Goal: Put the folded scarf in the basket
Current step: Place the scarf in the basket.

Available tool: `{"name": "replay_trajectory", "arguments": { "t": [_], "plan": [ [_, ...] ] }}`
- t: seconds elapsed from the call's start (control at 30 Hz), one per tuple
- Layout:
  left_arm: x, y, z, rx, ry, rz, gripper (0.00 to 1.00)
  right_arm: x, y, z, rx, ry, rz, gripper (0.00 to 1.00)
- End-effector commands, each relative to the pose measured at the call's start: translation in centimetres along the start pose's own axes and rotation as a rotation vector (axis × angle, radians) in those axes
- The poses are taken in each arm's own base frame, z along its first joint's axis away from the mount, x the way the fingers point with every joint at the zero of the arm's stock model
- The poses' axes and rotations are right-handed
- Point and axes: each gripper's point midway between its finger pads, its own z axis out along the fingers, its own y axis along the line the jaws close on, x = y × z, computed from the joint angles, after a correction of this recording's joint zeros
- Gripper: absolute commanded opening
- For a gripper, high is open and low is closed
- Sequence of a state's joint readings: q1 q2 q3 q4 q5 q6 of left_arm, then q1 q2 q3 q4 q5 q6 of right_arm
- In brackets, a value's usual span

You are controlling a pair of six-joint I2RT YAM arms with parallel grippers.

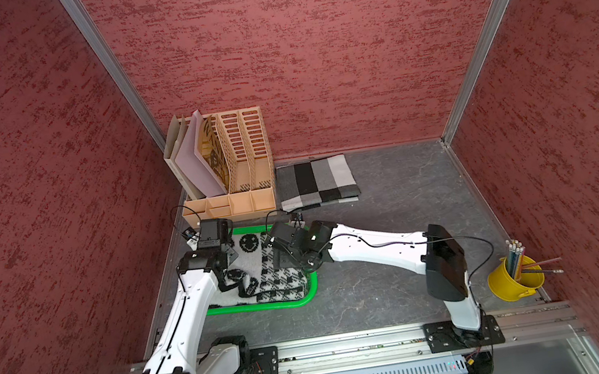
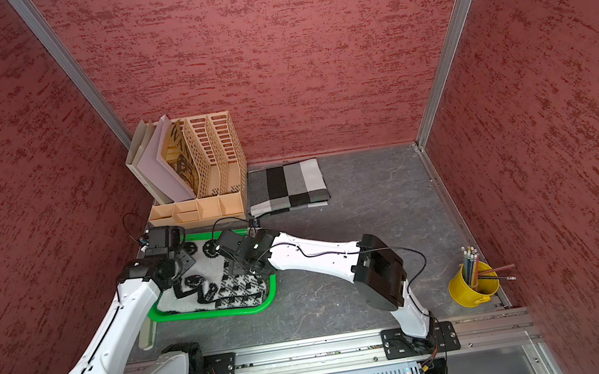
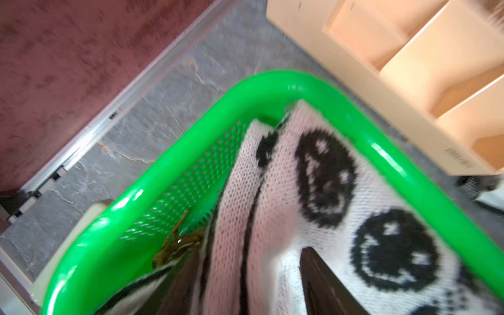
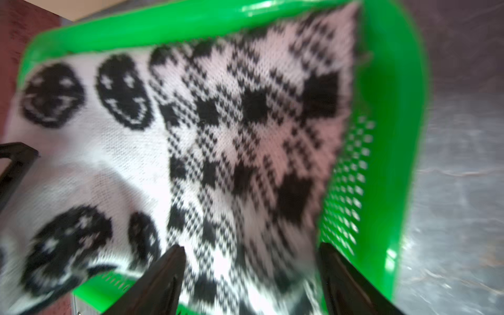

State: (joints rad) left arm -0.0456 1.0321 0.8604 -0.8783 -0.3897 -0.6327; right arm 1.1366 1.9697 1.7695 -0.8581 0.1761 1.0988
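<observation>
Left gripper (image 3: pixel 248 252): over the far-left part of the scarf, fingers spread. Knit bulges up between them, but neither finger visibly clamps it.
Basket (image 1: pixel 267 306): bright green, shallow, on the left side of the table (image 1: pixel 385 284), just near of the tan file organiser (image 1: pixel 243 172).
Scarf (image 1: pixel 250 261): black-and-white knit, folded, lying inside the basket and covering most of its mesh base. Smiley faces are on its left part and a check pattern on its right.
Scarf edges: the far corner tucks inside the rim in the left wrist view. Whether the near-left edge rides on the rim, I cannot tell.
Right gripper (image 4: pixel 251 245): over the scarf's right, checked part, fingers wide apart. The cloth lies below and between them, not pinched.
Key relation: the scarf sits directly under both grippers, which stand at its left and right parts, each arm equally close.
Long axis: cannot tell from this angle.
Progress (judgement): the scarf is in the basket; what remains is to straighten it.
Next move (judgement): close the left gripper on the scarf to straighten it, though a sideways drag could snag the loose knit and pull it over the low rim.
Right of the basket: a grey checked folded cloth (image 1: pixel 315 183) by the far wall and a yellow bucket of pencils (image 1: pixel 513 280) at near right, both well apart.
</observation>
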Motion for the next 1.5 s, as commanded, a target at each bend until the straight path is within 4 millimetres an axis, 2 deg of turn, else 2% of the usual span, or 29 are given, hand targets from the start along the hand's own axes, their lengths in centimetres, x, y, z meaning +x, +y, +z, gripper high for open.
{"name": "replay_trajectory", "arguments": {
  "t": [0.0, 0.1, 0.2, 0.3, 0.4, 0.47, 0.57, 0.7, 0.77, 0.83, 0.97, 1.1, 1.2, 1.3, 1.47],
  "plan": [
    [-1.9, 0.8, -2.6, -0.016, -0.075, -0.024, 0.61, -1.9, -1.0, -3.8, 0.016, -0.116, -0.026, 0.8],
    [-3.0, 1.2, -4.6, -0.021, -0.133, -0.03, 0.61, -2.0, -1.1, -4.3, 0.001, -0.12, -0.038, 0.74],
    [-2.9, 0.2, -5.4, 0.049, -0.119, -0.023, 0.57, -1.3, 0.1, -3.6, -0.053, -0.078, -0.066, 0.59],
    [-0.1, -2.4, -4.2, 0.149, 0.024, -0.005, 0.52, -0.2, 1.8, -2.5, -0.104, -0.02, -0.099, 0.43],
    [3.3, -3.5, -1.9, 0.201, 0.144, -0.037, 0.45, 1.1, 3.5, -1.0, -0.16, 0.054, -0.121, 0.31],
    [5.0, -3.9, -0.6, 0.229, 0.196, -0.065, 0.43, 1.9, 3.5, 0.5, -0.15, 0.094, -0.119, 0.25],
    [6.2, -3.0, 1.7, 0.178, 0.241, -0.095, 0.42, 2.7, 1.9, 2.8, -0.089, 0.12, -0.104, 0.24],
    [6.4, -0.9, 4.3, 0.094, 0.243, -0.129, 0.42, 4.0, 0.2, 5.7, -0.061, 0.206, -0.059, 0.24],
    [6.1, 0.1, 5.1, 0.061, 0.236, -0.145, 0.42, 4.7, -0.1, 6.3, -0.059, 0.229, -0.047, 0.25],
    [5.8, 0.3, 5.5, 0.048, 0.23, -0.15, 0.42, 5.0, -0.4, 6.4, -0.06, 0.237, -0.03, 0.3],
    [5.1, 0.2, 5.9, 0.039, 0.217, -0.148, 0.41, 4.8, -0.8, 5.7, -0.06, 0.218, 0.003, 0.35],
    [4.5, -0.4, 5.1, 0.067, 0.204, -0.152, 0.41, 3.1, 0.4, 3.4, -0.105, 0.16, -0.023, 0.43],
    [3.5, -0.7, 4.0, 0.081, 0.174, -0.143, 0.42, 1.0, 1.2, 0.7, -0.129, 0.088, -0.066, 0.51],
    [2.0, -0.8, 2.3, 0.08, 0.129, -0.13, 0.44, -2.1, 0.8, -2.4, -0.146, 0.003, -0.078, 0.58],
    [-1.2, -1.5, -2.1, 0.127, 0.026, -0.122, 0.49, -8.0, -2.6, -6.3, -0.151, -0.11, -0.04, 0.6]
  ]
}}
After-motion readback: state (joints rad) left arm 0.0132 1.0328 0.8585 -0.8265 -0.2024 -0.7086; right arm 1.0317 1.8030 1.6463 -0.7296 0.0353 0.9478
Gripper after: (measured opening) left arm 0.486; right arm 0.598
